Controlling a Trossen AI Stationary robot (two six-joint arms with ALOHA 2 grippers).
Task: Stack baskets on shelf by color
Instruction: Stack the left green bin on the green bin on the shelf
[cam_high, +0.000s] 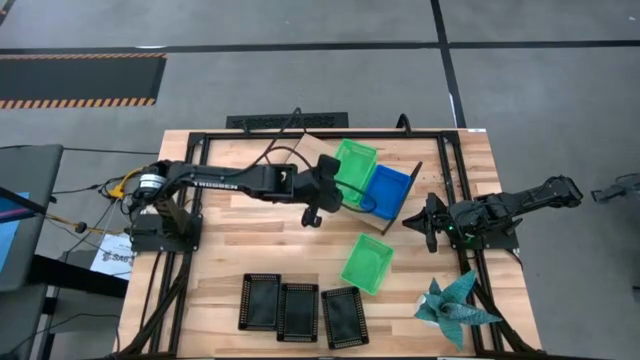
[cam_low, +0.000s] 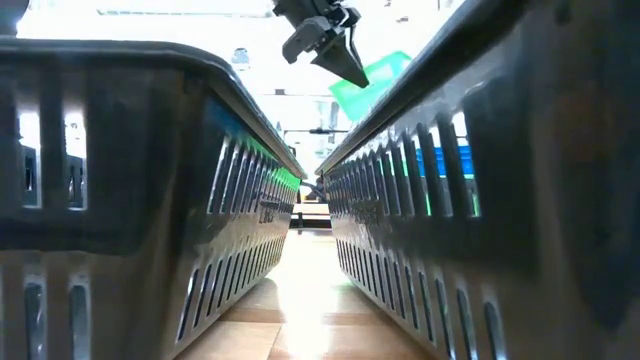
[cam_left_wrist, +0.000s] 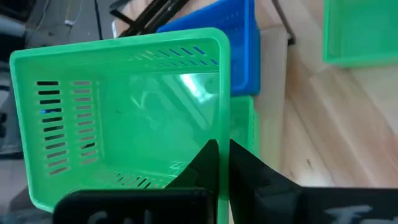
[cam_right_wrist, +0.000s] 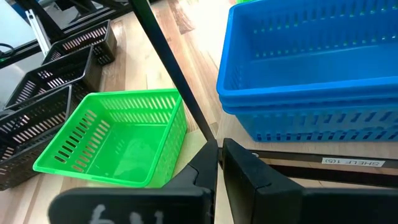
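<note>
My left gripper (cam_high: 333, 187) is shut on a green basket (cam_high: 356, 163) at the far-left end of the shelf (cam_high: 412, 180); the low view shows that gripper (cam_low: 338, 52) high up with the basket (cam_low: 375, 78) tilted. A second green basket's rim (cam_left_wrist: 244, 143) shows just below the held one. Stacked blue baskets (cam_high: 386, 193) sit on the shelf beside it. A third green basket (cam_high: 367, 263) lies on the table, and three black baskets (cam_high: 297, 310) stand in a row near the front edge. My right gripper (cam_high: 421, 222), slightly open, waits off the shelf's right end. My left gripper (cam_left_wrist: 224, 167) pinches one side wall of the green basket at its rim (cam_left_wrist: 222, 134), one finger inside the basket and one outside. The fingers come slanting from the table's left. The basket is tilted above another green basket; whether it rests on it, I cannot tell.
A teal spiky star (cam_high: 455, 305) lies near the table's front right corner. The shelf's black wire end frame (cam_right_wrist: 171, 74) stands between the blue stack (cam_right_wrist: 311, 74) and the loose green basket (cam_right_wrist: 118, 137). Bare wood (cam_high: 250, 240) lies between my left arm and the black baskets.
</note>
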